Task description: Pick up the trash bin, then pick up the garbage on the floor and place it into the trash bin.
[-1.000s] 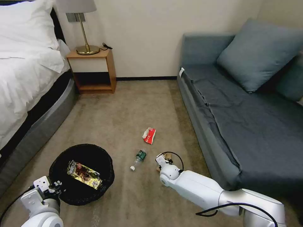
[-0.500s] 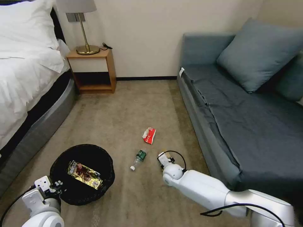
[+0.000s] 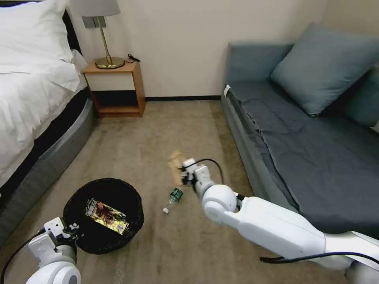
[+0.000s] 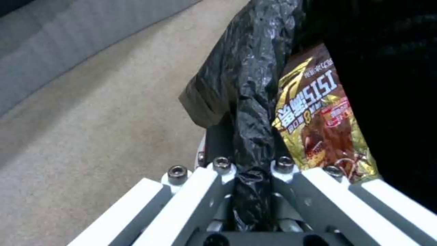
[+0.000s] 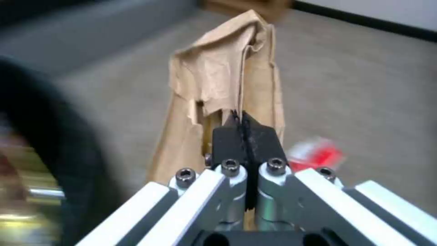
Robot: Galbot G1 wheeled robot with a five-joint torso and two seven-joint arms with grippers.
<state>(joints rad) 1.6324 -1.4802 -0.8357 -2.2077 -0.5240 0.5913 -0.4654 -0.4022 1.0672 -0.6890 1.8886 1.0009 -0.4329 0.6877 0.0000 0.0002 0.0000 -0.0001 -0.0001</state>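
Right gripper point(image 5: 245, 136) pinches the bag point(image 5: 227, 89), lifted at the bin's point(image 3: 103, 215) two o'clock. Left gripper point(image 4: 252, 164) clamps the bin's rim. Best to carry the bag squarely over the opening before letting go.

Soft even indoor light; paper bag point(image 3: 175, 165) motion-blurred, right wrist view's edges smeared.

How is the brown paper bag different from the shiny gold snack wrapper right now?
The paper bag is plain tan and crumpled; the snack wrapper is glossy gold-brown with printing. The paper bag is pinched in the right gripper, up off the carpet; the snack wrapper lies loose inside the trash bin, whose rim the left gripper clamps. Both are flat, light litter.
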